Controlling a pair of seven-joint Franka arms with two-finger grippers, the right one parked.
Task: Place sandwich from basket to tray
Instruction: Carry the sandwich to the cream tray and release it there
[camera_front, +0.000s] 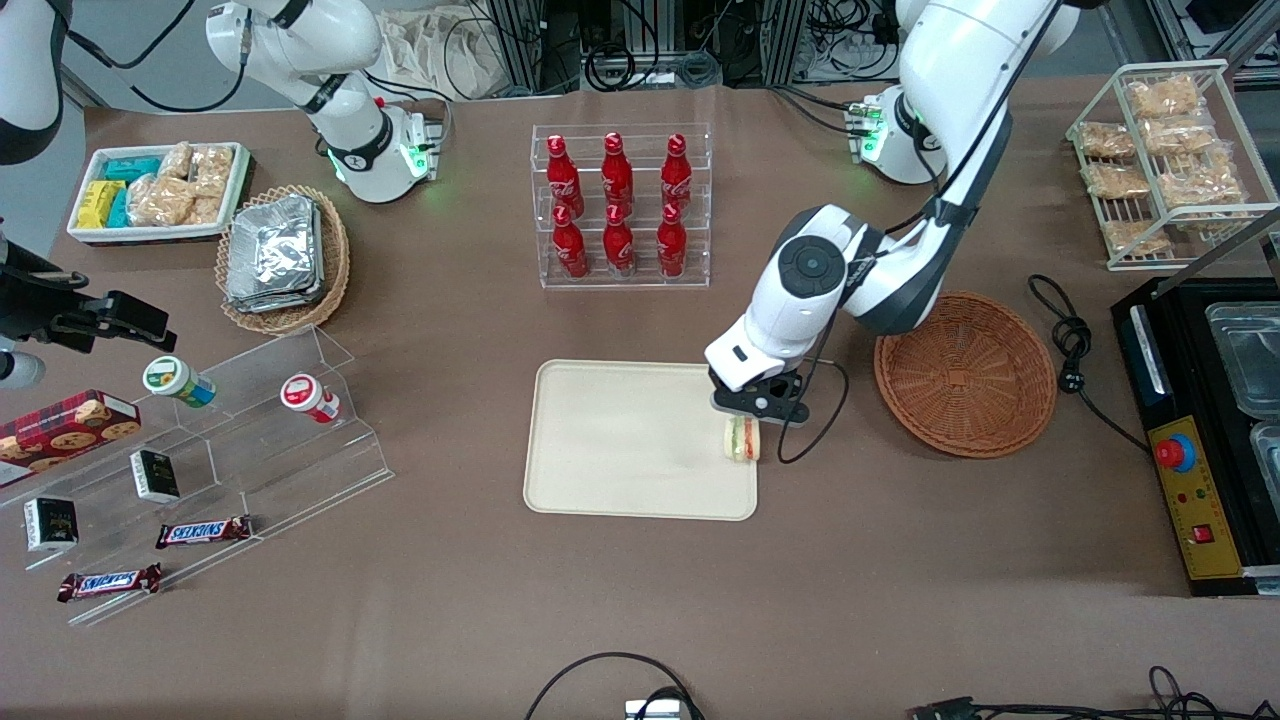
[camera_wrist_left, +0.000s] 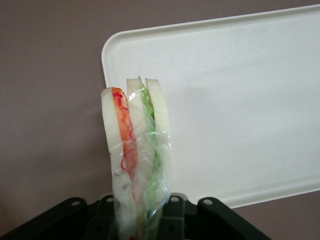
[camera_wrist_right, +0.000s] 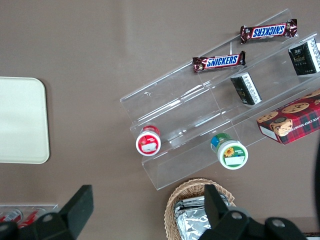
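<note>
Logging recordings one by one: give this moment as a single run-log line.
phase: placing | claw: shut on sandwich, over tray edge nearest basket | basket: empty | sandwich: not released

**A Brown-Covered Table Under Even Light**

The scene is filled by a broad table (camera_front: 900, 560) that is covered in a plain, matte brown cloth. It is lit evenly from above, and only soft shadows are cast. Farther from the front camera, a strip of grey floor (camera_front: 1120, 40) is seen past the table's edge. There, metal frame posts (camera_front: 520, 40) are crowded by coiled black cables (camera_front: 640, 65), and a crumpled pale cloth (camera_front: 440, 50) is heaped beside them.
</note>
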